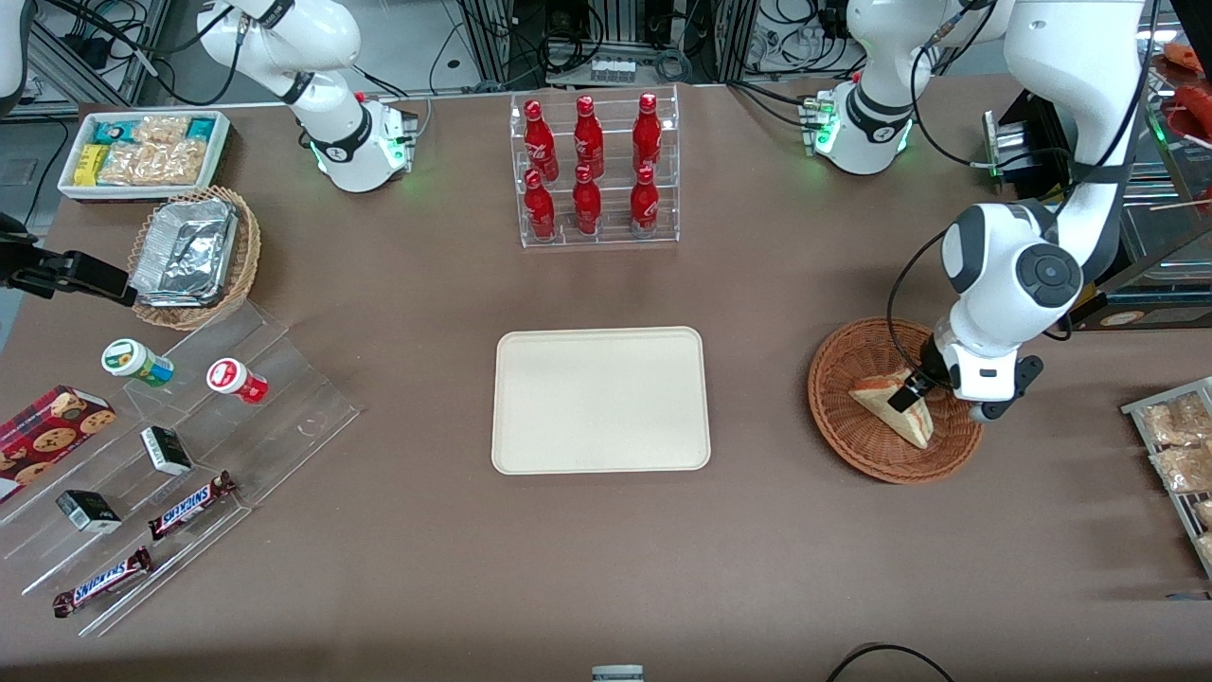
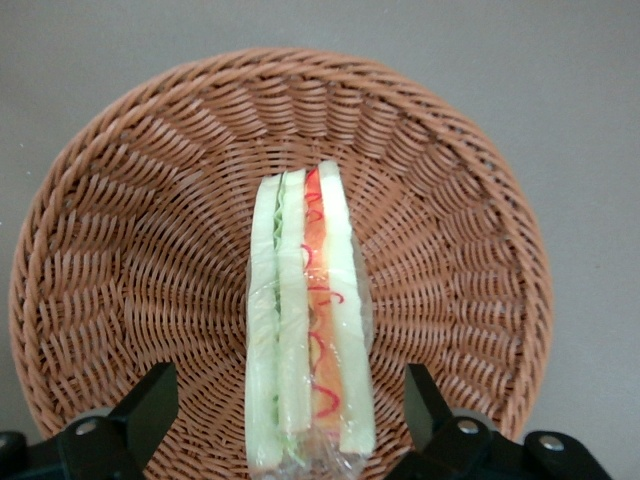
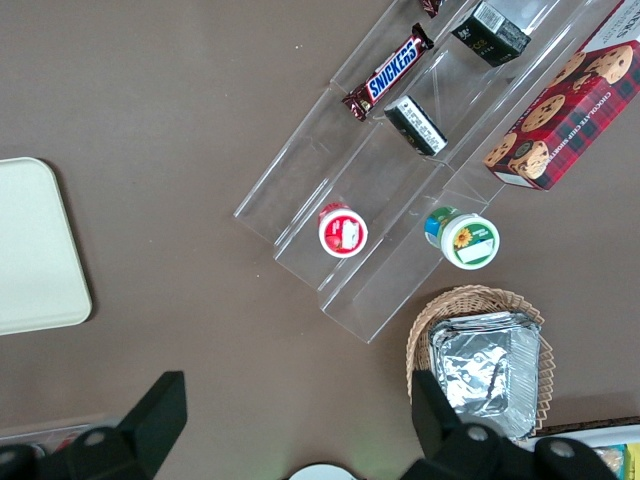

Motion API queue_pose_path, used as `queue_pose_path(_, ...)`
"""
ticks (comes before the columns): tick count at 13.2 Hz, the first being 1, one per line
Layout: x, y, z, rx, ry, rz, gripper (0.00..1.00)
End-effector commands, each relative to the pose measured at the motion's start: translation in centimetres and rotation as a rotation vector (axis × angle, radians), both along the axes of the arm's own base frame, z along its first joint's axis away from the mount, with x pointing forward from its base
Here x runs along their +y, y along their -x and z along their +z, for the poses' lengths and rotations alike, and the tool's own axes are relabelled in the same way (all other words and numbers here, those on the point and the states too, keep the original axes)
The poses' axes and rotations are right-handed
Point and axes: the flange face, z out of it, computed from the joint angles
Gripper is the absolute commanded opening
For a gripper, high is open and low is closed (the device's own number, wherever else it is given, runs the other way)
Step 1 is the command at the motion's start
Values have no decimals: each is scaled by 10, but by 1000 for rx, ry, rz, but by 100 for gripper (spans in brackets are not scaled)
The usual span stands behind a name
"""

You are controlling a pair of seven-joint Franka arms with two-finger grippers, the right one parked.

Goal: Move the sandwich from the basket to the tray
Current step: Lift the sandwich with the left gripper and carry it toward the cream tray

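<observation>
The sandwich (image 1: 895,403), a plastic-wrapped wedge of pale bread with red and green filling, stands on edge in the reddish-brown wicker basket (image 1: 833,417) toward the working arm's end of the table. My left gripper (image 1: 947,403) is still above the basket, over it. In the left wrist view the sandwich (image 2: 305,320) sits between the two black fingers (image 2: 150,405), with a gap of basket (image 2: 130,250) weave on each side. The gripper (image 2: 290,400) is open and touches nothing. The cream-white tray (image 1: 600,400) lies bare at mid-table beside the basket.
A clear rack of red bottles (image 1: 597,170) stands farther from the front camera than the tray. Toward the parked arm's end are a tan basket of foil trays (image 1: 194,256), a clear stepped stand with snacks (image 1: 170,455) and a white bin (image 1: 142,152). Packets (image 1: 1179,455) lie beside the basket.
</observation>
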Motion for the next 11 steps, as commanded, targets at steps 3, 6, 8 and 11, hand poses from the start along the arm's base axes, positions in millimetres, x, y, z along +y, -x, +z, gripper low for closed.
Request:
queue_pose_path(3,-22,1,-19,-19,20,35,84)
queue_pose_path(6,-23,-2,-18,-24,22,62,25)
queue_pose_path(8,-24,-2,-18,-25,16,51,4)
queue_pose_path(11,-24,-8,-3,-38,13,38,0)
